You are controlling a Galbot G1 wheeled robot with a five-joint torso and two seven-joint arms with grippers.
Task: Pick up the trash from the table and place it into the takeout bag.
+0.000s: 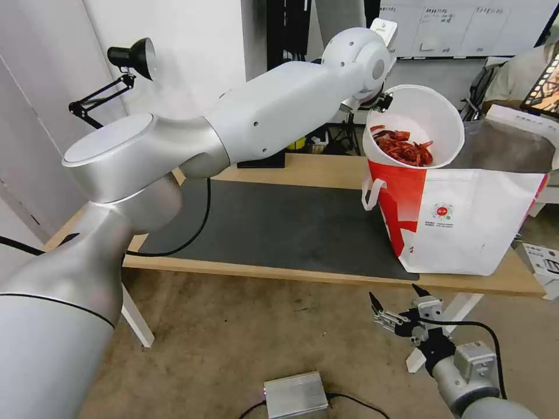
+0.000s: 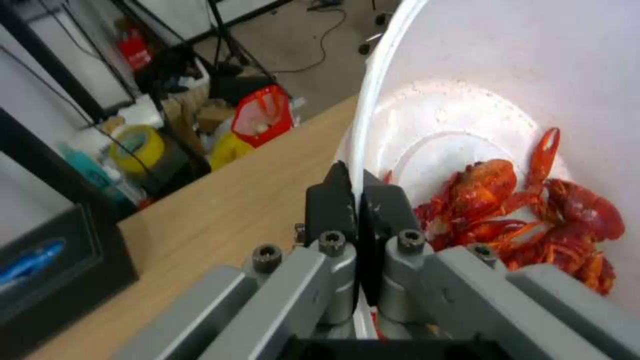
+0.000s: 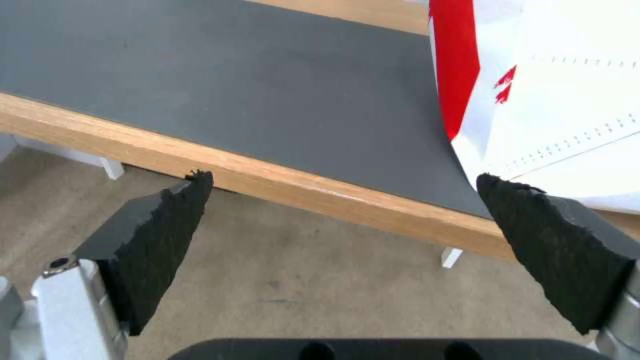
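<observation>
**K:** Above the mouth of the takeout bag (image 1: 466, 221), the left gripper (image 2: 357, 197) pinches the rim of the white bowl (image 1: 414, 125); 1 finger inside the wall, 1 outside, jaws clamped on that thin edge; bowl tilts, open face toward the head camera, crayfish shells (image 1: 403, 147) piled at the low side.

**R:** Right side?

**K:** Right gripper (image 1: 393, 299) sits low, in front of the table (image 1: 303, 169) edge and slightly above it; pads spread wide, holding nothing; bag's red-and-white wall is just beyond 1 pad in the right wrist view.

**R:** How does that bowl handle?

**K:** My read: thin plastic, light, wall flexes; shells are loose and shift with tilt; a 1-point rim pinch lets it swing or peel out if it gets greasy. Rim is the only real hold for a narrow jaw; deeper bite on the wall would be safer than the lip.

**R:** Bag?

**K:** Soft tote, stands on the right end of the grey mat (image 1: 279, 227), close to the table's front edge; sides likely give if the bowl bumps them; strap handle (image 1: 372, 195) hangs on the near-left corner; could snag.
</observation>
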